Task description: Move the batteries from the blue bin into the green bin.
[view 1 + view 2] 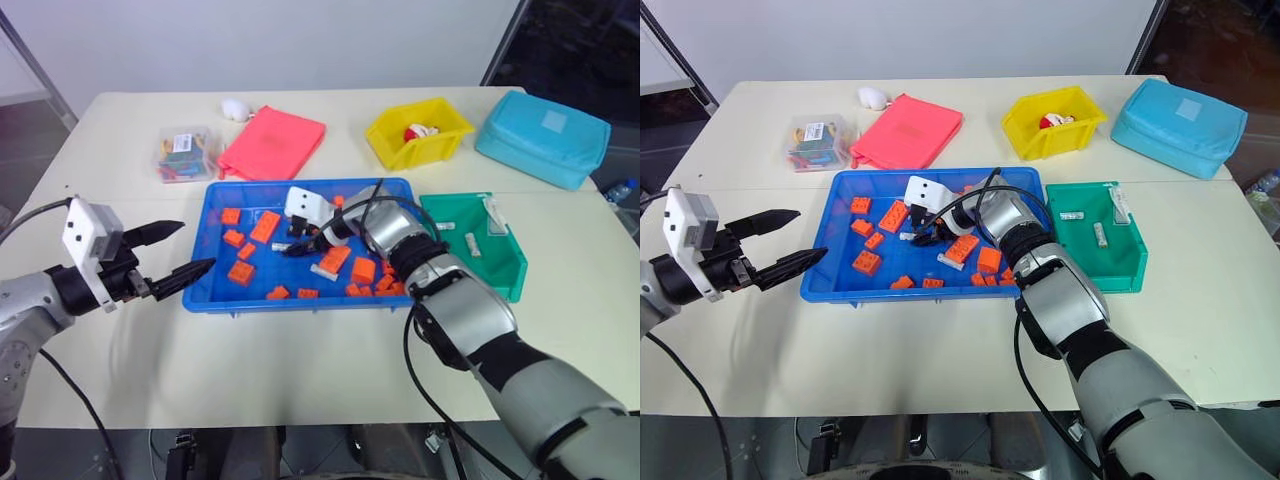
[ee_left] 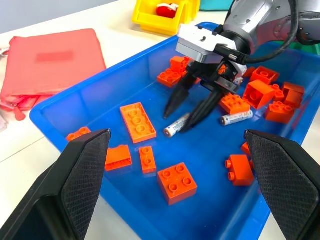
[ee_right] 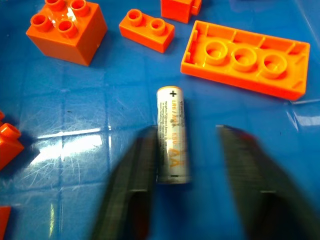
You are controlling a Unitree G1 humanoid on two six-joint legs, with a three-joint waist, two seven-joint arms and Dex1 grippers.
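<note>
The blue bin (image 1: 200,285) lies in the middle of the table with several orange bricks (image 1: 265,226) in it. A battery (image 3: 173,140) lies flat on its floor. My right gripper (image 3: 186,129) is down in the bin with its fingers apart on either side of that battery; one finger (image 3: 142,165) is against it and the other stands clear. A second battery (image 2: 236,118) lies close by among the bricks. The green bin (image 1: 505,275) stands just right of the blue bin and holds two batteries (image 1: 470,243). My left gripper (image 1: 185,250) hovers open at the blue bin's left edge, holding nothing.
At the back of the table stand a yellow bin (image 1: 420,130), a red pouch (image 1: 272,142), a light-blue zip case (image 1: 540,138), a clear box of coloured pieces (image 1: 185,155) and a small white object (image 1: 236,108). A bottle (image 1: 620,190) shows at the right edge.
</note>
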